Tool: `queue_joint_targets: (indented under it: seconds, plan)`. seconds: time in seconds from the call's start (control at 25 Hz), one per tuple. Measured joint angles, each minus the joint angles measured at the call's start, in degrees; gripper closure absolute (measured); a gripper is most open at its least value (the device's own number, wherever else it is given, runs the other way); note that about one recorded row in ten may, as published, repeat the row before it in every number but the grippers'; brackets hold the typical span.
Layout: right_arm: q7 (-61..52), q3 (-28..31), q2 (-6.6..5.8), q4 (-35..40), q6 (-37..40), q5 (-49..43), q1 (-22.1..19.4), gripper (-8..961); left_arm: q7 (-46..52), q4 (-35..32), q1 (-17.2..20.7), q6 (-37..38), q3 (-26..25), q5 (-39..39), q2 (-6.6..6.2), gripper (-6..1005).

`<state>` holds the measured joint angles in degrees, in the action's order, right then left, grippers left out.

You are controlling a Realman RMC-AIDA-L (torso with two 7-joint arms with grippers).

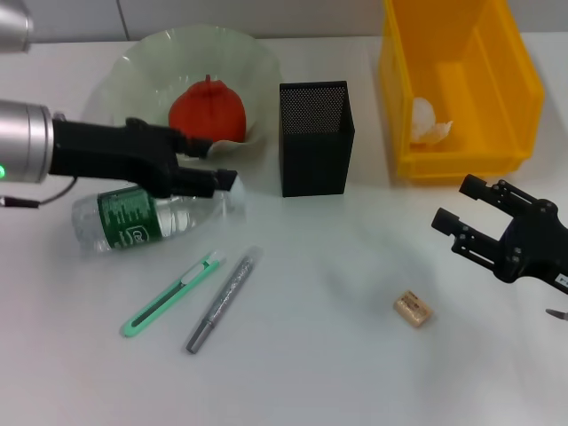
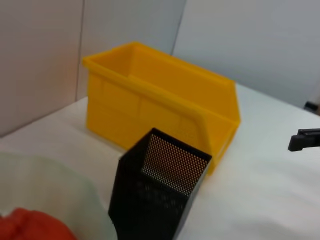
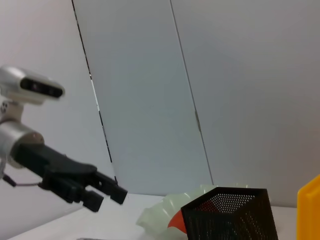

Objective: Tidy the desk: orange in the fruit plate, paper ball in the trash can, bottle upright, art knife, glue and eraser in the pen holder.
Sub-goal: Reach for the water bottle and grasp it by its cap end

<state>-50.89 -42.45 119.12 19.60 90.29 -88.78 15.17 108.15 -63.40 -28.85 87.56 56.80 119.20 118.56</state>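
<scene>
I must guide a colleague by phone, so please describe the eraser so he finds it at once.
Start at the yellow trash can at the far right of the white desk. Come toward the near edge, past the right gripper; the eraser lies alone there. It is a tiny tan block, unlike the long green knife and grey pen-shaped stick lying further left.

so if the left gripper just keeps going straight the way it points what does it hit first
Probably the tall black mesh pen holder: the left gripper points across the table towards it, above the lying clear bottle's cap end. Height is hard to judge, so it might pass above.
</scene>
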Motion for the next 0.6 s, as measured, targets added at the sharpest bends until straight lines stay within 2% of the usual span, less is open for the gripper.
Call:
queue_joint_targets:
  seconds: [0.12,0.28,0.4,0.52,0.6]
  plan:
    - [0.07,-0.05,0.12,-0.26,-0.58,0.00,0.43,251,6.28,-6.29,-0.25,0.08,2.15,2.85,-0.17,322]
    - [0.58,-0.16,0.18,-0.73,-0.97,0.00,0.89,251,11.47,-10.12,-1.44,0.27,3.76,7.68,-0.04,322]
    - [0.64,-0.18,0.24,-1.41,-1.47,0.00,1.39,251,12.18,-11.74,-1.86,0.51,5.39,8.98,0.03,322]
    - [0.69,-0.18,0.24,-1.72,-1.64,0.01,1.71,251,12.37,-14.65,-2.00,0.55,9.96,9.87,0.03,323]
    - [0.70,-0.18,0.24,-1.86,-1.69,0.01,1.86,251,12.50,-15.22,-2.21,0.56,10.99,10.38,0.02,323]
